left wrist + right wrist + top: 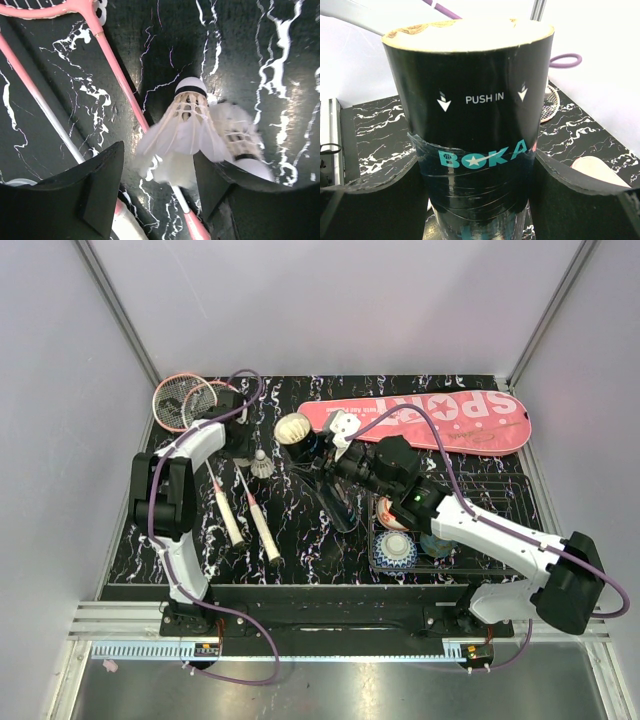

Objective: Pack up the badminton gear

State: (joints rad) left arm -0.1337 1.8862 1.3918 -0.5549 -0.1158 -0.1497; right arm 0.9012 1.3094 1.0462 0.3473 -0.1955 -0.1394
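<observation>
1. right gripper: clamped on black tube, just left of pink SPORT cover; tube's lower end cut off.
2. left gripper: jaws apart astride one of two shuttlecocks, farther left of the cover; rear one half-hidden.

One of two shuttlecocks lies between the left gripper's spread fingers, with a pink racket shaft crossing beneath it. The black tube fills the right gripper's clamped gap. Bare bench lies between the racket handles and the wire basket.
</observation>
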